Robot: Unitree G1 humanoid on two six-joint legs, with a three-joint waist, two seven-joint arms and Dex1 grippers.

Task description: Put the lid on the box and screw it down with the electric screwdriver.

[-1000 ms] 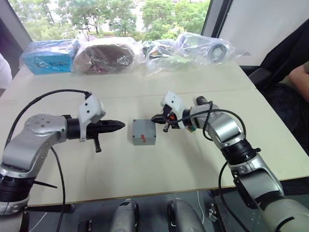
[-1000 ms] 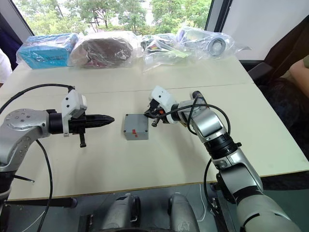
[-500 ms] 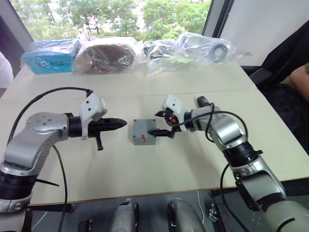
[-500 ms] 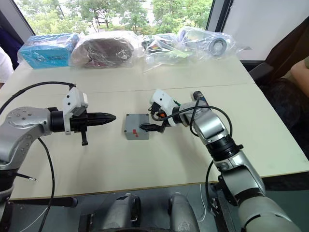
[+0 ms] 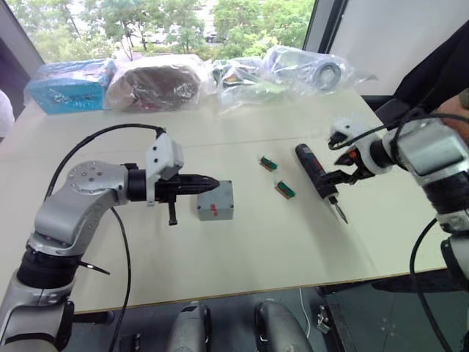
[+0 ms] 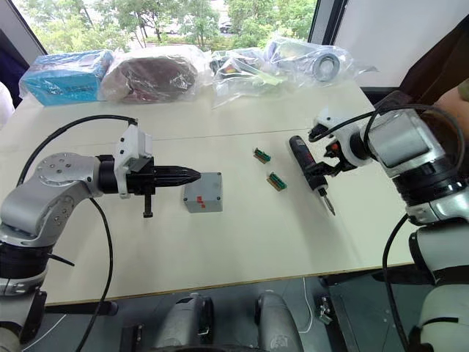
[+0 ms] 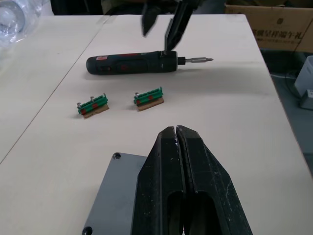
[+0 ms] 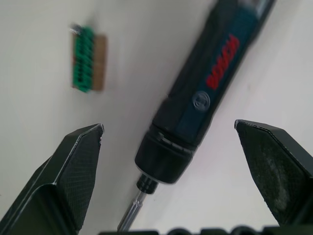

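Observation:
A grey lid (image 5: 217, 195) sits closed on the grey box (image 5: 215, 214) at the table's middle, forming one block with small red marks. My left gripper (image 5: 211, 183) is shut and empty, its tip over the lid's (image 7: 117, 196) left edge; I cannot tell whether it touches. The black electric screwdriver (image 5: 314, 170) lies flat on the table to the right, bit pointing toward me. My right gripper (image 8: 168, 127) is open, one finger on each side of the screwdriver's (image 8: 205, 98) front end, not touching it.
Two small green-and-brown blocks (image 5: 267, 163) (image 5: 284, 190) lie between box and screwdriver. Plastic-wrapped bags (image 5: 157, 82) and a blue packet (image 5: 69, 84) line the table's far edge. A person (image 5: 458, 103) sits at the right.
My right gripper opened, left the box and swung right to straddle the screwdriver. My left gripper moved right to the lid.

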